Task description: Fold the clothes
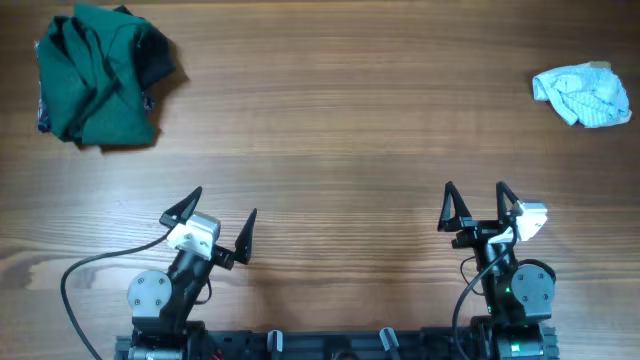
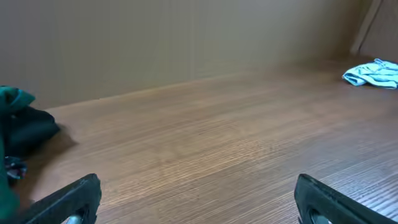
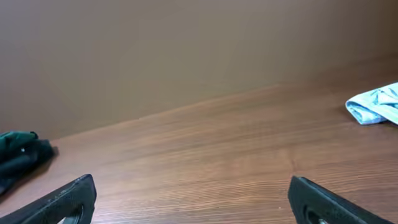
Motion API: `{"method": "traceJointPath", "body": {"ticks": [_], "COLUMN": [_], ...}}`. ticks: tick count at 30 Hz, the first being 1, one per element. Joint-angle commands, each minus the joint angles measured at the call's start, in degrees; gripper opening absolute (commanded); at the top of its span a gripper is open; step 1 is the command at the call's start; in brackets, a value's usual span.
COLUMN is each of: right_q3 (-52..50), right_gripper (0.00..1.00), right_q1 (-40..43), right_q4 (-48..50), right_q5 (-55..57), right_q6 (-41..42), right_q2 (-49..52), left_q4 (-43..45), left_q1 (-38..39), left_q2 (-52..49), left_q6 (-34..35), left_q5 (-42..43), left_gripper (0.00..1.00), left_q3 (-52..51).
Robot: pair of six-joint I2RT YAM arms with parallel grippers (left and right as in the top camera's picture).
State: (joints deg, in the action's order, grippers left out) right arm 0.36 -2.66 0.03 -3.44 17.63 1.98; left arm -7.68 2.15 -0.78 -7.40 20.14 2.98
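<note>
The clothes (image 1: 100,75) lie in a crumpled dark green heap at the table's far left corner. They also show at the left edge of the left wrist view (image 2: 11,98) and small at the left of the right wrist view (image 3: 17,144). My left gripper (image 1: 222,205) hovers near the front edge, well short of the heap, open with only bare wood between its fingers (image 2: 74,194). My right gripper (image 1: 476,190) is at the front right, likewise open and holding nothing; bare table shows between its fingers (image 3: 317,196).
A black fabric (image 1: 160,55) pokes out from the right side of the green heap. A small pale blue-white cloth (image 1: 583,95) lies crumpled at the far right. The wooden table (image 1: 340,130) spans the view, with a plain wall behind it.
</note>
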Motion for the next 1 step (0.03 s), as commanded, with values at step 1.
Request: {"method": "traceJointPath", "body": {"ticks": [1], "right_q3": [-0.1], "right_gripper": [1.0], "right_q1": [0.4], "right_q4": [0.2], "right_q5": [-0.9], "right_q6": [-1.0], "right_q2": [0.1], "left_q4": [0.0], "left_q1": [0.3], "left_q2": [0.6], "left_q6": [0.6], "left_q5": [-0.7], "left_gripper": [1.0], "left_q3": [-0.5]}}
